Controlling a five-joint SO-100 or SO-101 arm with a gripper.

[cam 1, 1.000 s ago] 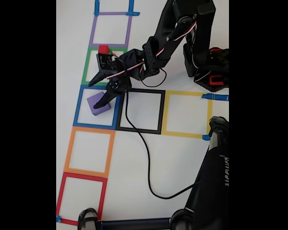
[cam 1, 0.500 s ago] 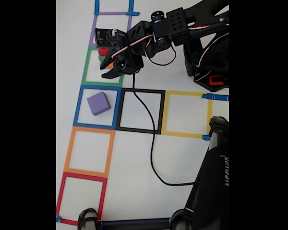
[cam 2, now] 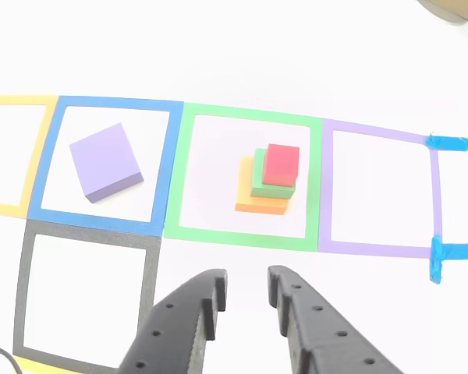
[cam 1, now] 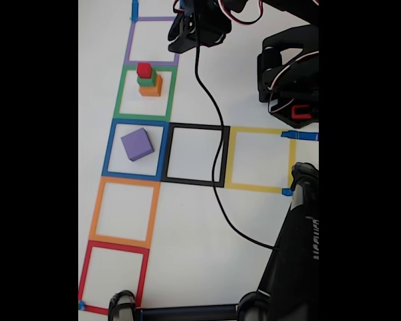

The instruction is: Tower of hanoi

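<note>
The gripper has let go of the purple cube and has pulled up and away from it, so now it hangs high with nothing in it and its two fingers a little apart. The purple cube sits alone in the blue square, off to the left of the fingers in the other view. Right ahead of the fingertips, in the green square, stands the small stack: orange cube at the bottom, green cube on it, red cube on top. I think the big cube is now placed, and the red one looks like the next to be picked
</note>
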